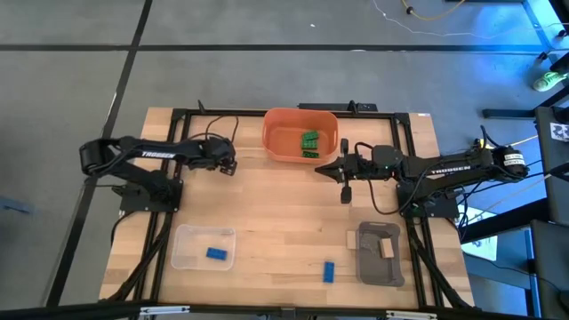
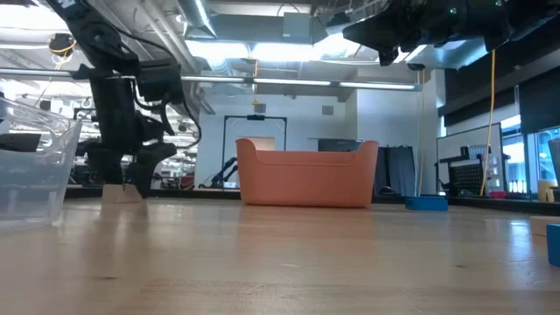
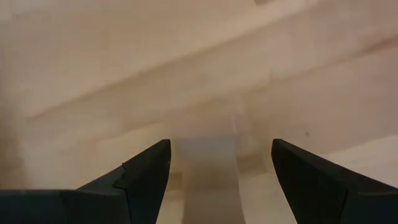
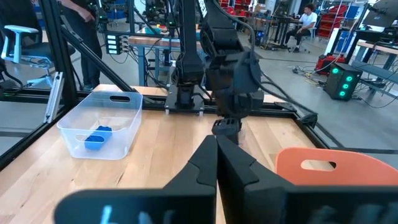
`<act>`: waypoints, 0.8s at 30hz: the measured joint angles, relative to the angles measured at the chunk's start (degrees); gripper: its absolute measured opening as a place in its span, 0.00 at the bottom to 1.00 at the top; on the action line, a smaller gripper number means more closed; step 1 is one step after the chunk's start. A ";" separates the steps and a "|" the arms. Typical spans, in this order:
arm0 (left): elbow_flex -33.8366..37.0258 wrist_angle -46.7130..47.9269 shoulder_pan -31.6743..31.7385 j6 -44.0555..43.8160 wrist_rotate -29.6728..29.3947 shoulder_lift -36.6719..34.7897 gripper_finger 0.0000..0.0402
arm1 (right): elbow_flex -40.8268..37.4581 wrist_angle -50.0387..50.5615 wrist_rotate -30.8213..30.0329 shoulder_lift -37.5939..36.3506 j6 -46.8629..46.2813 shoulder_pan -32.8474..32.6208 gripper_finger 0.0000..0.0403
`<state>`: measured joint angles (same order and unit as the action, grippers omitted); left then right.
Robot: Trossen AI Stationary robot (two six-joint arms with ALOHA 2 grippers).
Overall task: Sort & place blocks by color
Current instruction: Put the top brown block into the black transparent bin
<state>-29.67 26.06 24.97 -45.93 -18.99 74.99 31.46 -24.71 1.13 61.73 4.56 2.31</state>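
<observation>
Wooden table (image 1: 284, 222) lies mostly bare around me; my left gripper (image 3: 217, 162) hangs spread wide, low over a tan block (image 3: 208, 180) beside the orange bin (image 1: 300, 135); a skewed descent could knock it toward the back edge; my right gripper (image 1: 329, 168) waits clenched, empty; one blue block (image 1: 328, 271) lies loose near the front edge.

Grey floor (image 1: 267, 80) lies all round the table, crossed by dark seam lines, with a blue glow at about two o'clock. Beyond the table, long ceiling lights (image 2: 262, 52) run over a workshop with a white back wall (image 2: 385, 122). Workbenches (image 4: 149, 43) crowd the hall, an office chair (image 4: 15, 46) stands at nine o'clock, and a person (image 4: 305, 18) sits far off at one o'clock.
</observation>
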 joint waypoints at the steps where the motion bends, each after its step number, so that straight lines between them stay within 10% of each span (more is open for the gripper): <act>1: 0.00 0.00 0.01 -0.01 0.67 0.46 0.68 | -0.02 0.00 0.00 0.00 0.00 0.00 0.00; 10: -0.17 0.36 0.01 1.68 3.57 2.26 0.65 | 0.00 0.15 -0.02 0.00 0.00 0.00 0.00; 20: -0.65 -0.41 0.00 6.87 4.37 1.73 0.28 | 0.00 0.44 -0.02 0.00 0.00 0.00 0.00; 24: -1.79 -5.79 -0.72 12.73 1.57 -0.77 0.28 | 0.00 0.44 -0.02 0.00 0.00 0.00 0.00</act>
<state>-31.46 20.28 24.24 -33.20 -17.42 74.22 31.46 -24.27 1.10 61.73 4.56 2.31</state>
